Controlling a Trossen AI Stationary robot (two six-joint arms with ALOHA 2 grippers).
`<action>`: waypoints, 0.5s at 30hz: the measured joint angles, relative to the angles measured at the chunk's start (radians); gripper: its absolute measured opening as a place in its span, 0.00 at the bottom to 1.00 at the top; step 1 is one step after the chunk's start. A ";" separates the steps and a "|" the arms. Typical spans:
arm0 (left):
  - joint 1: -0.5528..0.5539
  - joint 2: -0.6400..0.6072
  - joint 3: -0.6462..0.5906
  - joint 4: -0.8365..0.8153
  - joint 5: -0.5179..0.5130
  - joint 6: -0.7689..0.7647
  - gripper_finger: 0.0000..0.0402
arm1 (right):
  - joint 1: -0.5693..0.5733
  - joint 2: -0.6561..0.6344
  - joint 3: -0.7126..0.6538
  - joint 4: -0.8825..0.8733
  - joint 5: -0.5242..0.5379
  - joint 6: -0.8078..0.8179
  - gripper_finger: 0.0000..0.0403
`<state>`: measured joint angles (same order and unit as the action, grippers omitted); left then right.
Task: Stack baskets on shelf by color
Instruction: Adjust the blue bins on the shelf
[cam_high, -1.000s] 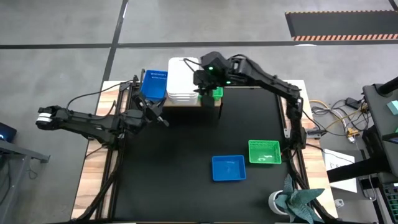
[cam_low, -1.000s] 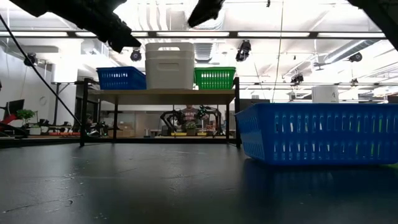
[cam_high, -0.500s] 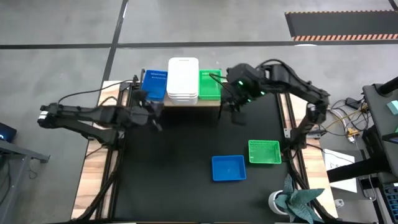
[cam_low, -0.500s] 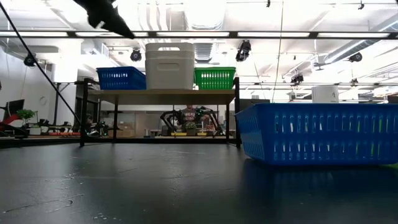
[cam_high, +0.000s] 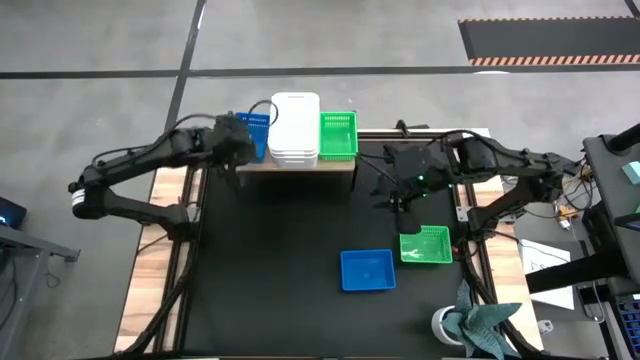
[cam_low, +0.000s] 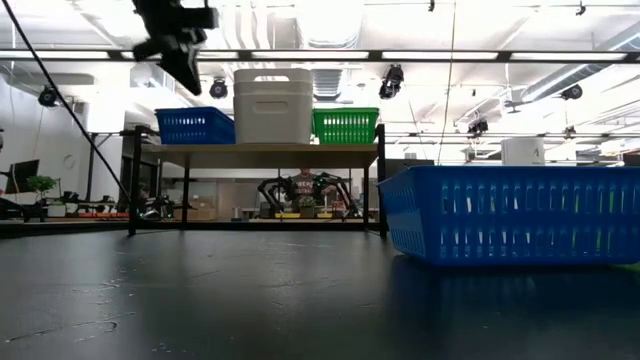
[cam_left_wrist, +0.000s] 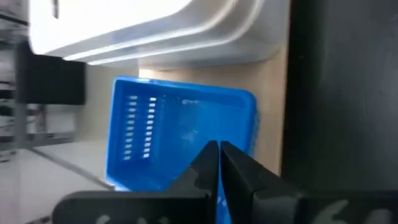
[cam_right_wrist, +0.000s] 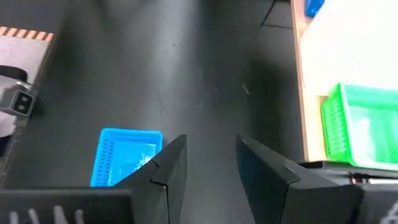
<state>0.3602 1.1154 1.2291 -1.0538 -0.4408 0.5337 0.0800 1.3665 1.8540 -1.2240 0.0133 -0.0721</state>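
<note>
- The left gripper (cam_high: 232, 143) hangs above the shelf (cam_high: 300, 166), its two fingers (cam_left_wrist: 239, 171) pressed together and holding nothing.
- Directly beneath that gripper, at the shelf's left end, sits a blue basket (cam_left_wrist: 180, 137); the low view shows the gripper (cam_low: 178, 50) clear above it, not touching.
- Just beside that blue basket, away from the left gripper, rises a stack of white baskets (cam_high: 295, 128) in the middle of the shelf.
- A green basket (cam_high: 338, 135) takes the shelf's right end, touching the white stack and lying between the two grippers.
- The right gripper (cam_high: 400, 200) hovers over the black table (cam_high: 270, 270), its fingers (cam_right_wrist: 270, 171) spread apart and empty.
- Just in front of the right gripper, on the table, lies a second green basket (cam_high: 426, 244), close by but not in its grasp.
- A second blue basket (cam_high: 367, 269) rests on the table just beside that green one, a little farther from the right gripper.
- In the low view this blue basket (cam_low: 505, 212) fills the foreground, with the shelf (cam_low: 260, 152) well behind it.
</note>
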 joint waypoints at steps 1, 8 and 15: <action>0.030 0.017 0.007 0.013 0.033 0.022 0.00 | 0.007 -0.012 -0.025 0.010 0.012 0.007 0.32; 0.099 0.115 0.042 0.021 0.131 0.051 0.00 | 0.019 -0.077 -0.151 0.056 0.016 0.074 0.32; 0.099 0.179 0.041 0.022 0.134 0.048 0.00 | 0.019 -0.106 -0.203 0.064 0.016 0.100 0.32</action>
<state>0.4591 1.2943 1.2702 -1.0317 -0.3069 0.5814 0.0986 1.2601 1.6509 -1.1601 0.0296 0.0275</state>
